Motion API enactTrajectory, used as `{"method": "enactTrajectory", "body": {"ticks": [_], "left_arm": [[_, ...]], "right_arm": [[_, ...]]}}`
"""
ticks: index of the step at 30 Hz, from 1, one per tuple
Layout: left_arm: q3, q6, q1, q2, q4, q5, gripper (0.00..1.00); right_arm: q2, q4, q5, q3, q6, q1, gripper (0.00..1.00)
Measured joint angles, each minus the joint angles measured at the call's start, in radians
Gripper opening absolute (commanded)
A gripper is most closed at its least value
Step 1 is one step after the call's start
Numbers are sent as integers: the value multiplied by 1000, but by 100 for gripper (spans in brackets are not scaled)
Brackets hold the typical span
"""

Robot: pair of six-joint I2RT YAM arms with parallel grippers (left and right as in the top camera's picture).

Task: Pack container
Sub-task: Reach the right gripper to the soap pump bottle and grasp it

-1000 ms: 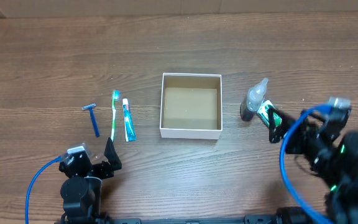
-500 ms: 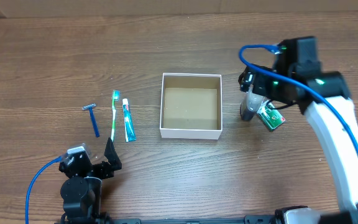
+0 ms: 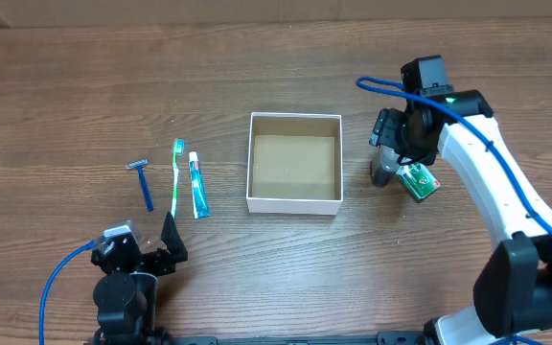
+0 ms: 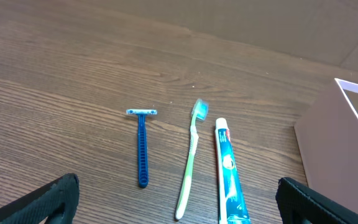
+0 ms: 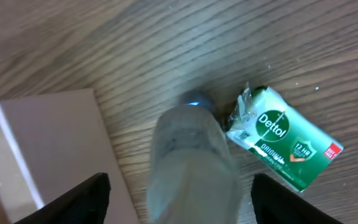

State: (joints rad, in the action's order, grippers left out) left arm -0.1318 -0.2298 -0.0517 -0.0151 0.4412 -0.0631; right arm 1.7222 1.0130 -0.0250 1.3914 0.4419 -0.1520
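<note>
The container, a square white box with a brown inside, sits mid-table and holds nothing; its wall shows in the left wrist view and the right wrist view. A blue razor, a green toothbrush and a toothpaste tube lie left of it. A small clear bottle stands right of it beside a green Dettol soap packet. My right gripper is open, its fingers either side of the bottle's top. My left gripper is open and empty, near the front edge.
The wooden table top runs all around the container. A blue cable trails from the left arm at the front left. The right arm reaches in from the front right.
My right arm has swung up from the front right to the bottle and come down over it. The left arm and all objects have stayed put.
</note>
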Motion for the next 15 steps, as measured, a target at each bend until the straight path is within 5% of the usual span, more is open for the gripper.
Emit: {"method": "enactTrajectory", "body": {"ticks": [6,15], "left_arm": [[0,0,0,0,0,0,100],[0,0,0,0,0,0,100]], "right_arm": [[4,27,-15,0,2,0,49],[1,59,-45,2,2,0,37]]}}
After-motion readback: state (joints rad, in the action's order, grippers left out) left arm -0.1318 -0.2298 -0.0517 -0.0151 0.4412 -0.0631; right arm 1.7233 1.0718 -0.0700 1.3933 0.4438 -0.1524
